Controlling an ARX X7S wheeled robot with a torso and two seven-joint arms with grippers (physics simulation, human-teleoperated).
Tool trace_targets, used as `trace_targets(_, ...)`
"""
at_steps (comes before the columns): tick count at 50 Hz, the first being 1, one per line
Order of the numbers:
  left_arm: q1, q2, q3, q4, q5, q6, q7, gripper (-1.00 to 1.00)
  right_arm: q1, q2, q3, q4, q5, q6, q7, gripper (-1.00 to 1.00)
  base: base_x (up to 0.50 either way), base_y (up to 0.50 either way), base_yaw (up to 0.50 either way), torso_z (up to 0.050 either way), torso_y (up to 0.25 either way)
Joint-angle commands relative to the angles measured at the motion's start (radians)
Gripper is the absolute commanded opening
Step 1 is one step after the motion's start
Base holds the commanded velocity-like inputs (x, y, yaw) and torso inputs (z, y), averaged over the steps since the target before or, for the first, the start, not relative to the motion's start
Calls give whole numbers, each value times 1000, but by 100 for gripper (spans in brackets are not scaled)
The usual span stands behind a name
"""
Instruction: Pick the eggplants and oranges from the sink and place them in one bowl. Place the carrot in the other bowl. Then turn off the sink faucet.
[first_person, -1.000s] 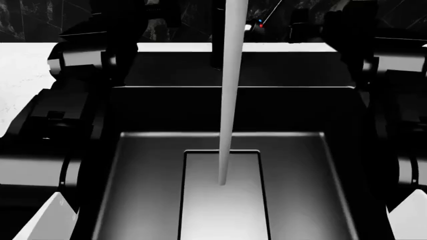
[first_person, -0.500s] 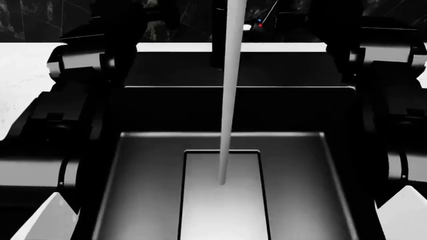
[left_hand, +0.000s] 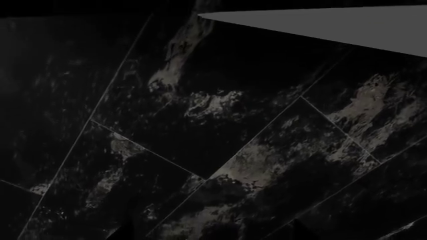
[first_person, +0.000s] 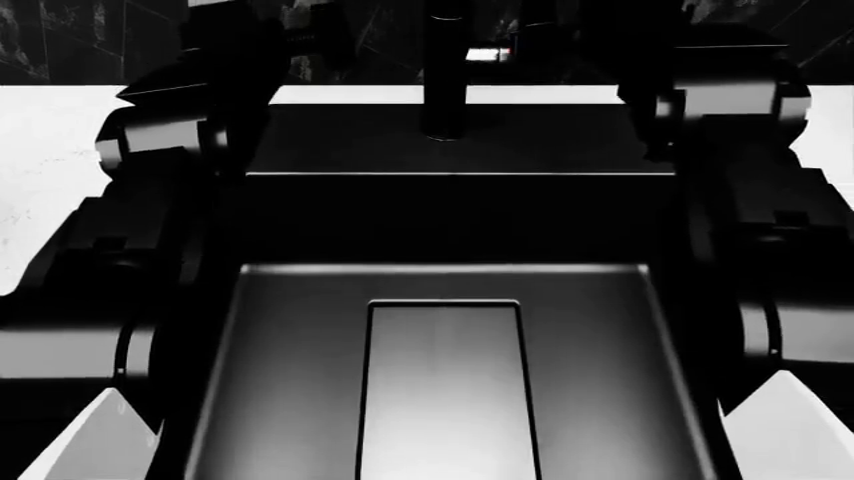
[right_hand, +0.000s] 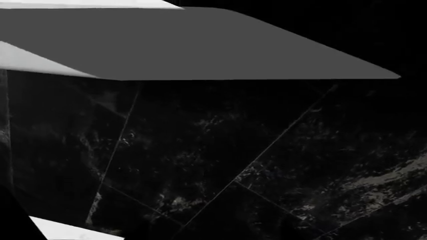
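The black sink (first_person: 287, 380) fills the lower head view; its grey floor panel (first_person: 447, 400) is bare and no water runs onto it. The black faucet tube (first_person: 445, 85) stands at the back middle, its silver lever tip (first_person: 489, 53) just to its right. My right arm (first_person: 727, 110) reaches up close to the lever from the right; its jaws are lost in the dark. My left arm (first_person: 160, 135) is raised at the back left, jaws also unclear. Both wrist views show mostly dark marble wall (left_hand: 220, 150) (right_hand: 233, 165). Eggplant, orange, carrot and both bowls are out of view.
White counter (first_person: 47, 170) runs on both sides of the sink. A dark marble-tiled wall stands behind the faucet. My two black arms flank the basin.
The white water stream that fell onto the sink floor is gone. My right arm has moved left, toward the faucet lever. The left arm has barely moved.
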Motion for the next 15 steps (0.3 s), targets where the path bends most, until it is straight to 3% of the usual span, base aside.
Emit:
trace_targets(1,13,0,-30,0,28,12,7,100,-21,-52,-6,13,49,9,-63,100,0,3,5,0,0)
trace_targets(15,-5,13,-43,0,51,6,9,100,-32,16,7,13,47,4,18,100,0,2,3,0,0)
